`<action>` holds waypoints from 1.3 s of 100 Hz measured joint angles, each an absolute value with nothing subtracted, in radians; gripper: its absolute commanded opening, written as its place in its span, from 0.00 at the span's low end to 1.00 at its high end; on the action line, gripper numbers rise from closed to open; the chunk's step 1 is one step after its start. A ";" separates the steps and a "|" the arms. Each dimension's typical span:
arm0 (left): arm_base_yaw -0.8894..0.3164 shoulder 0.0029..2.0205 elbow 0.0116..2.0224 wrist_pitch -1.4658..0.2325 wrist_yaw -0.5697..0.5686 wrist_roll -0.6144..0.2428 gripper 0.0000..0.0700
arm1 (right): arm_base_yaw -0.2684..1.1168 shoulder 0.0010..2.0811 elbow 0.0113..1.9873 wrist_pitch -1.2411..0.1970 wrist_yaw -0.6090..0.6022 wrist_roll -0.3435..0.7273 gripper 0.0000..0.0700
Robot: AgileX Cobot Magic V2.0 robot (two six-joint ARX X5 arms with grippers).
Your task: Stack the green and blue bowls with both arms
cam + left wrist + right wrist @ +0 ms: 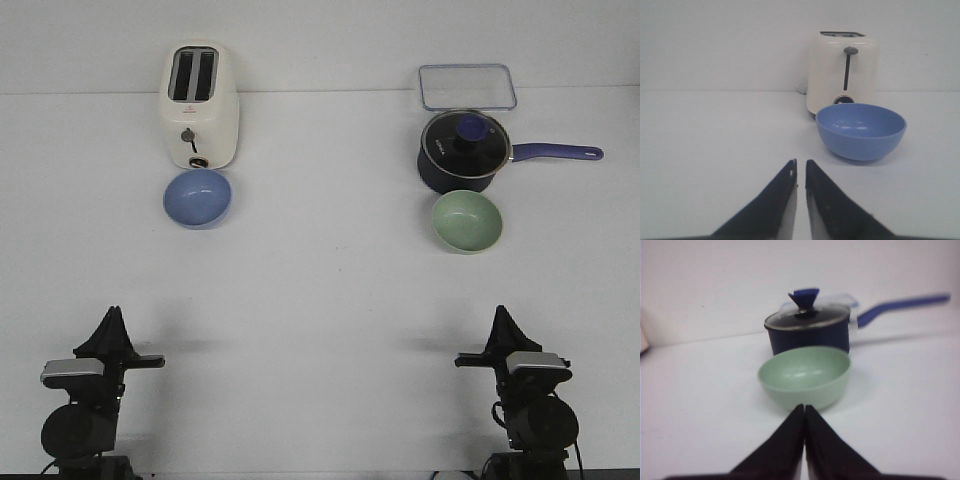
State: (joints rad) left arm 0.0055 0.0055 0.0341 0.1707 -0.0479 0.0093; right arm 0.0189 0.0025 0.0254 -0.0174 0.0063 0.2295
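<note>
Bowls sat well ahead of both arms: blue bowl [197, 197] beyond the nearly closed left gripper [112, 318], green bowl [466, 220] beyond the closed, empty right gripper [499, 315]

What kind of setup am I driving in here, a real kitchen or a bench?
Likely a staged test bench, not a real kitchen: a plain white table and blank wall, with only a toaster, a lidded saucepan, a clear container and two bowls.

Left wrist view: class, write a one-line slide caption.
Shut left gripper faces a round periwinkle-blue bowl standing before a cream toaster.
</note>
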 measured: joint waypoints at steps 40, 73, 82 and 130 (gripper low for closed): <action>0.006 0.006 0.034 0.171 -0.048 0.009 0.02 | -0.020 0.467 0.469 -0.331 0.017 0.351 0.10; 0.006 0.006 0.034 0.171 -0.048 0.009 0.02 | -0.078 1.118 0.925 -0.471 -0.031 0.247 0.71; 0.006 0.006 0.034 0.171 -0.048 0.009 0.02 | -0.097 1.259 1.020 -0.469 -0.035 0.224 0.71; 0.006 0.006 0.034 0.171 -0.048 0.009 0.02 | -0.138 1.718 1.226 -0.468 -0.080 0.190 0.15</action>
